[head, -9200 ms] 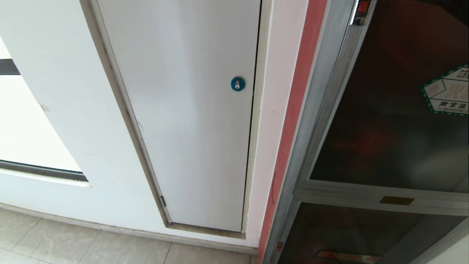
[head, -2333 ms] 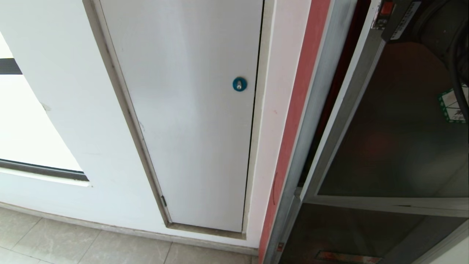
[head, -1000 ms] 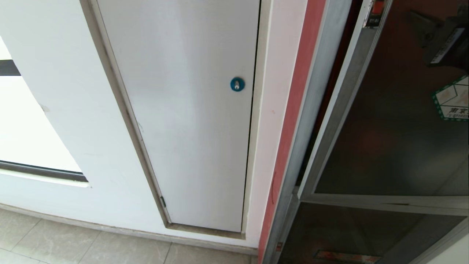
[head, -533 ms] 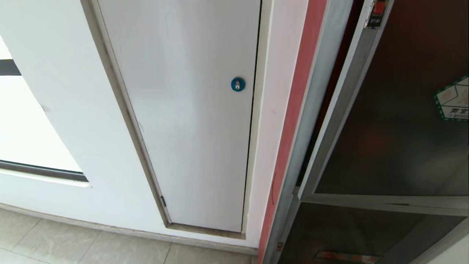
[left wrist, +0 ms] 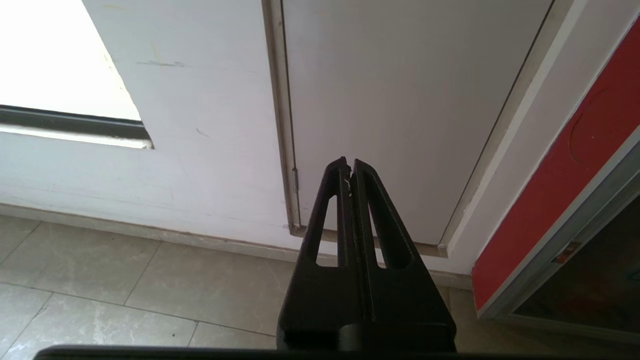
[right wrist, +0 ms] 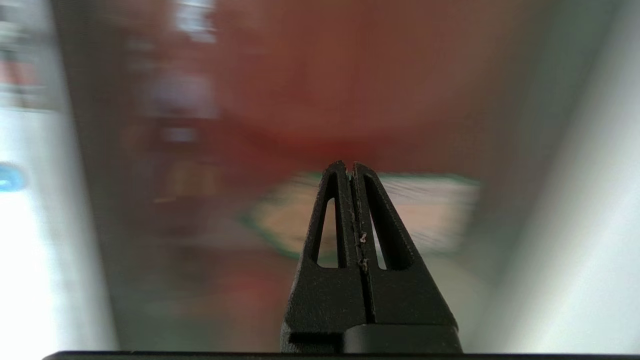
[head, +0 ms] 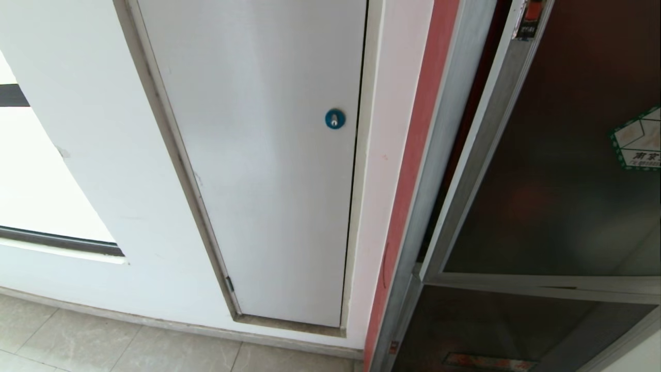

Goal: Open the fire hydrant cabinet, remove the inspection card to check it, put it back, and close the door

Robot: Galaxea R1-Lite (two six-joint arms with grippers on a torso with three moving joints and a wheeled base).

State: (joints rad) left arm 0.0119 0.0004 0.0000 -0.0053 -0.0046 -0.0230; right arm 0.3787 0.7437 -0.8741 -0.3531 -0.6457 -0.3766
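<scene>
The fire hydrant cabinet (head: 439,155) stands at the right of the head view, with a silver frame. Its door (head: 557,170), dark glass with a green-bordered sticker (head: 638,142) and a small red latch (head: 533,9), stands slightly ajar, leaving a dark gap along the frame. The inspection card is hidden. My right gripper (right wrist: 350,167) is out of the head view. In the right wrist view it is shut and empty, pointing at the blurred sticker (right wrist: 430,210) on the glass. My left gripper (left wrist: 349,164) is shut and parked low, facing the wall.
A plain white panel (head: 268,155) with a blue round lock (head: 334,119) sits left of the cabinet. A red strip (head: 413,170) borders the frame. A lower dark glass panel (head: 490,325) lies under the door. Tiled floor (head: 103,341) runs along the wall.
The door, shut flush at first, now stands ajar. My right gripper, in front of the glass at upper right earlier, has left the head view.
</scene>
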